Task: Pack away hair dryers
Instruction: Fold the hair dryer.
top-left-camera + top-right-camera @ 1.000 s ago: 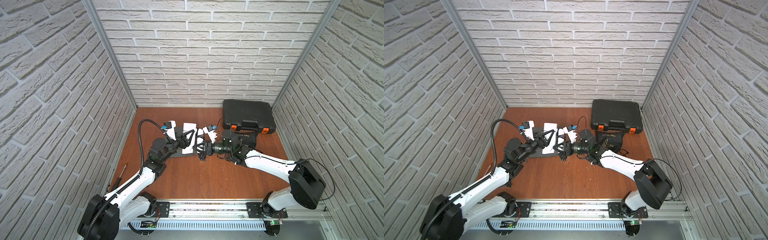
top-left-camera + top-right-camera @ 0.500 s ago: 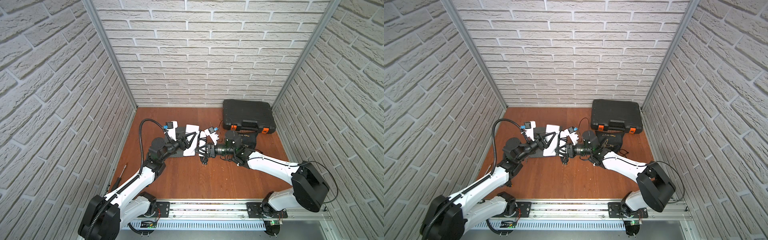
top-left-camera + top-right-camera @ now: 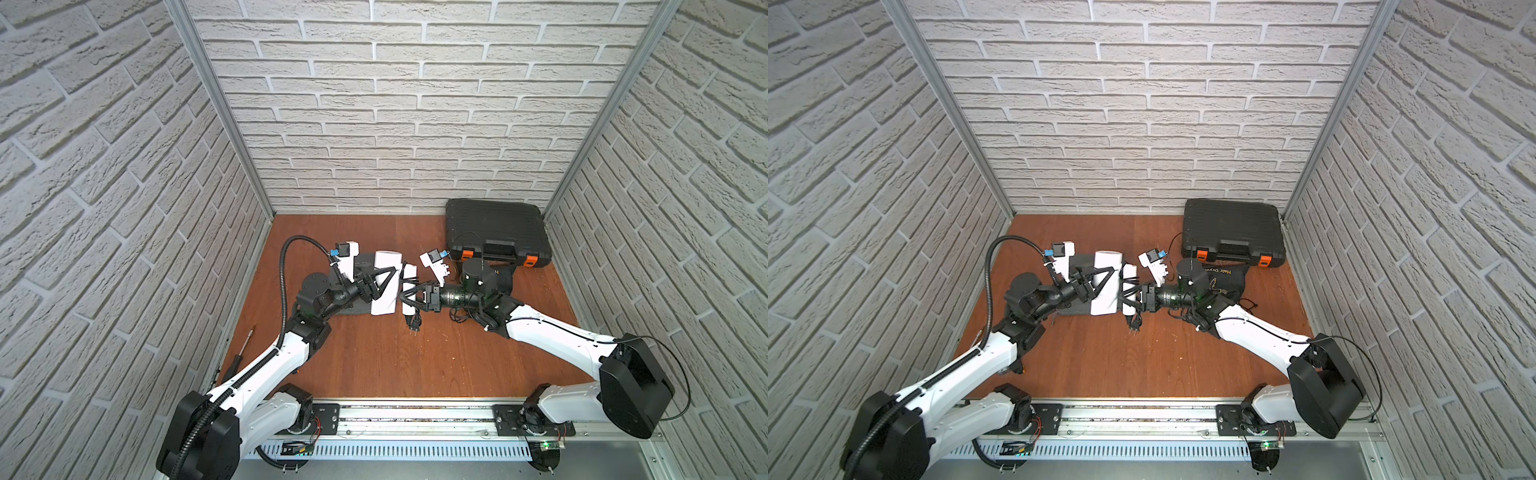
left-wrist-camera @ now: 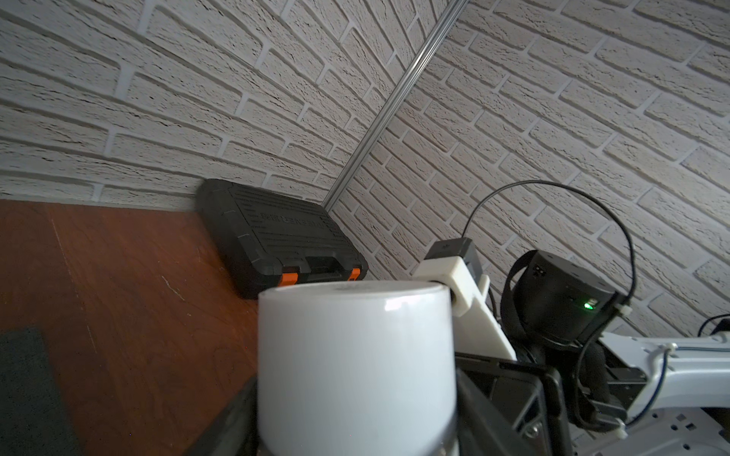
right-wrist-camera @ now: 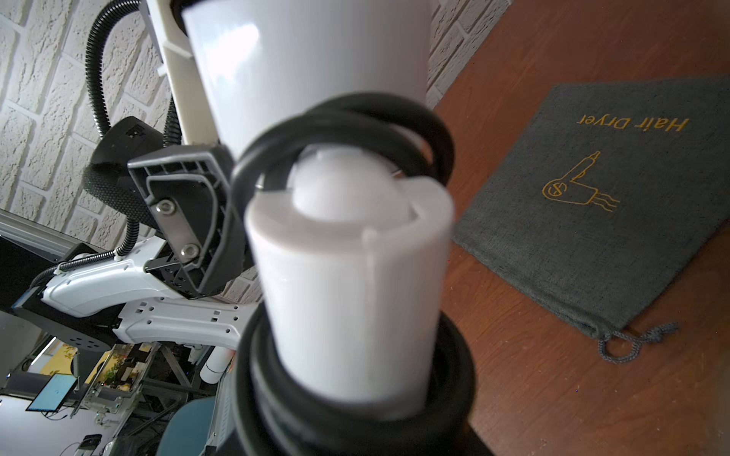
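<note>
A white hair dryer (image 3: 384, 286) hangs well above the table's middle, held by both arms. My left gripper (image 3: 388, 282) (image 3: 1104, 282) is shut on its wide barrel (image 4: 355, 355), which fills the space between the jaws in the left wrist view. My right gripper (image 3: 409, 293) (image 3: 1129, 297) is shut on the handle (image 5: 347, 296), which has a black cord (image 5: 343, 118) wound round it. The cord's plug (image 3: 413, 326) dangles below the handle. A grey drawstring bag (image 5: 592, 197) printed "Hair Dryer" lies flat beneath the dryer, also seen under my left arm (image 3: 353, 309).
A black hard case with orange latches (image 3: 494, 232) (image 4: 276, 237) lies shut in the far right corner. A dark bag (image 3: 1225, 278) lies in front of it, behind my right wrist. A screwdriver (image 3: 243, 353) rests by the left wall. Brick walls close three sides.
The dryer and both grippers have drifted slightly to the right. The right jaws shifted their hold on the handle a little. Both arms still hold the dryer.
</note>
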`<action>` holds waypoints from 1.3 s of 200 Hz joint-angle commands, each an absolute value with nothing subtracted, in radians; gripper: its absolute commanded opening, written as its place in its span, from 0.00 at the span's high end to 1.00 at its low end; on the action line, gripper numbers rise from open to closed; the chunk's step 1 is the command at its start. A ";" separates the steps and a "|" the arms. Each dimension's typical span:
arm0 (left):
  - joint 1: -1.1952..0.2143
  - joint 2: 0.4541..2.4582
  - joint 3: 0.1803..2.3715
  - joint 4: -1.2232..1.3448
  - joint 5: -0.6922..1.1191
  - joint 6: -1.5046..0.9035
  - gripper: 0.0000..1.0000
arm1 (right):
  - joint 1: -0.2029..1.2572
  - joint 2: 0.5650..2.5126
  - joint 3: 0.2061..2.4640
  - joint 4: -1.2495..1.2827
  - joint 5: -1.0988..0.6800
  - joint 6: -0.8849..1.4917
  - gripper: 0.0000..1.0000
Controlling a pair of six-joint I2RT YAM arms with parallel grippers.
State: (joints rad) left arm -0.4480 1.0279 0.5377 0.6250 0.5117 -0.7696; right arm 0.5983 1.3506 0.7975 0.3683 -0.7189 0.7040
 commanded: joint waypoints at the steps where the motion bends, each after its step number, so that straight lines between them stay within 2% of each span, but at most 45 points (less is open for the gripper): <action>1: -0.440 1.019 0.572 0.659 0.539 -0.749 1.00 | 0.592 1.310 0.798 0.429 -0.732 0.707 0.55; 39: -0.443 1.045 0.575 0.705 0.543 -0.773 1.00 | 0.591 1.331 0.796 0.468 -0.748 0.733 0.65; 82: -0.480 1.124 0.586 0.764 0.551 -0.787 0.99 | 0.592 1.407 0.788 0.678 -0.768 0.855 0.74; 100: -0.484 1.136 0.596 0.746 0.548 -0.782 0.76 | 0.592 1.423 0.790 0.705 -0.768 0.871 0.85; 117: -0.484 1.109 0.599 0.670 0.505 -0.744 0.35 | 0.582 1.413 0.790 0.639 -0.737 0.850 0.97; 125: -0.483 1.086 0.600 0.615 0.470 -0.715 0.20 | 0.574 1.404 0.787 0.606 -0.723 0.839 0.97; 140: -0.483 1.032 0.600 0.494 0.378 -0.654 0.02 | 0.548 1.390 0.775 0.567 -0.704 0.840 0.97; 200: -0.440 0.906 0.618 0.092 -0.027 -0.589 0.02 | 0.435 1.389 0.723 0.566 -0.701 0.918 0.97; 231: -0.360 0.997 0.673 -0.116 -0.089 -0.592 0.03 | 0.408 1.407 0.699 0.535 -0.698 0.938 0.97; 243: -0.326 1.078 0.716 -0.209 -0.080 -0.589 0.09 | 0.397 1.412 0.691 0.519 -0.698 0.943 0.97; 260: -0.293 1.198 0.754 -0.271 -0.067 -0.572 0.28 | 0.385 1.412 0.688 0.480 -0.696 0.939 0.97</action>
State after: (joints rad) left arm -0.3347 1.0779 0.7002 -0.0826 -0.0296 -0.6041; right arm 0.4049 1.4235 0.6918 0.4458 -0.6853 0.9321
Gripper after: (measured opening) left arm 0.824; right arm 0.401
